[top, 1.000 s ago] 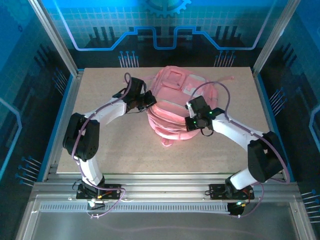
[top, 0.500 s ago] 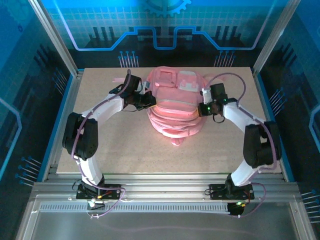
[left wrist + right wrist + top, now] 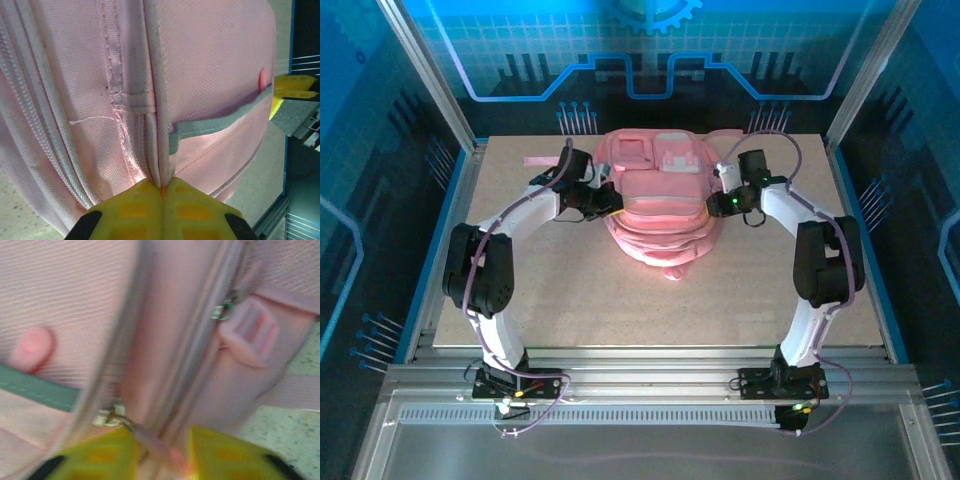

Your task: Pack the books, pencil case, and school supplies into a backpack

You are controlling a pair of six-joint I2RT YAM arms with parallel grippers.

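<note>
Left wrist: backpack [image 3: 210, 75] seam clenched in left end effector [image 3: 162, 187]; right end effector [image 3: 160, 452] released.

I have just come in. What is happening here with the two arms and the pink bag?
Two robot arms are working on a pink backpack that lies at the far side of the table. The left gripper is shut on a seam on one side of it. The right gripper is at the opposite side, its jaws a little apart with a zipper pull between them.
</note>
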